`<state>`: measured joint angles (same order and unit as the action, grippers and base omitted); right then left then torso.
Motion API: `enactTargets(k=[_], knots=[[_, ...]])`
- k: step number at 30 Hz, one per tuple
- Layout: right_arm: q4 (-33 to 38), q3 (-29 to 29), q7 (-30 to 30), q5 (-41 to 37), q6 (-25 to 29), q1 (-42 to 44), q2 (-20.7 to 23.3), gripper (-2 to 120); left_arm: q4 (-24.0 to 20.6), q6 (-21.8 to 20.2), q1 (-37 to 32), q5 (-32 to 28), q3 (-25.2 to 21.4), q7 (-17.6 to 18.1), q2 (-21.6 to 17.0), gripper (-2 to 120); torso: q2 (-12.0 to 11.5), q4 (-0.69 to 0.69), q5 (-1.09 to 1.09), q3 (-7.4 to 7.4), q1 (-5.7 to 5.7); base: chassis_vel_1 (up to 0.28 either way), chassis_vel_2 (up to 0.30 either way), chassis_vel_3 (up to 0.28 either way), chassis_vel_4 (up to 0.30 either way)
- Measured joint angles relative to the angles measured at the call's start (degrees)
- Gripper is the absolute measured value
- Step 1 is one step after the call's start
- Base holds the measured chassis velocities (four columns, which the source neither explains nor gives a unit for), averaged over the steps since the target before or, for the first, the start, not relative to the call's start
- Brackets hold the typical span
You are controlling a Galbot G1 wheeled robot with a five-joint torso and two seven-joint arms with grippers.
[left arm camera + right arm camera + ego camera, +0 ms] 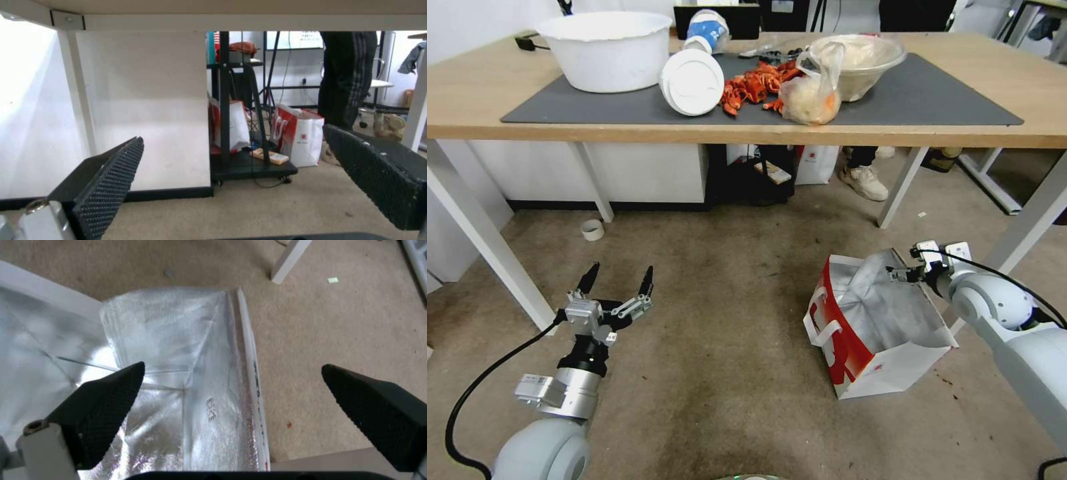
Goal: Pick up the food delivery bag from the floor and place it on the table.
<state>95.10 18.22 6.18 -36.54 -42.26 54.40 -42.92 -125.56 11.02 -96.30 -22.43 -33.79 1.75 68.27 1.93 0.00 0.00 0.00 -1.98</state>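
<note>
While the left gripper [619, 280] hovers low over the carpet [714, 347] with its fingers spread and nothing between them, it plays no part in this step and is best kept parked clear of the bag. Up on the table [467, 100], the grey mat [947, 93] carries a white tub [606, 50], a tipped white cup [692, 81], orange scraps [754, 87], a knotted clear bag [812, 93] and a clear bowl [860, 60]; the freest landing spot looks like the mat's right end. Further right, the food delivery bag [880, 327] stands open on the floor, leaning a little, near the table's right-hand legs. The right gripper [906, 272] sits at the bag's far top rim, released; in the right wrist view one finger is over the foil lining [178, 356] and the other is out over the carpet, so the jaws straddle the rim [251, 373]. To grip well, it needs to drop until the wall sits deep between the pads, then clench squarely. Thin paper and foil could tear or slip on a shallow pinch. The lift probably has to clear the table edge before swinging in.
</note>
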Motion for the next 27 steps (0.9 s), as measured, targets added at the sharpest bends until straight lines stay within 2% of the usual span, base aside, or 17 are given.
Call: enactTargets(k=[27], knots=[[-7.2,-4.4,-0.8,-0.8,0.1,-3.6,-0.4,100,0.0,0.0,0.1,0.1,-0.1,0.2,0.0,100,0.0,0.0,0.0,0.0,0.0,0.0,0.0,0.0,0.0]])
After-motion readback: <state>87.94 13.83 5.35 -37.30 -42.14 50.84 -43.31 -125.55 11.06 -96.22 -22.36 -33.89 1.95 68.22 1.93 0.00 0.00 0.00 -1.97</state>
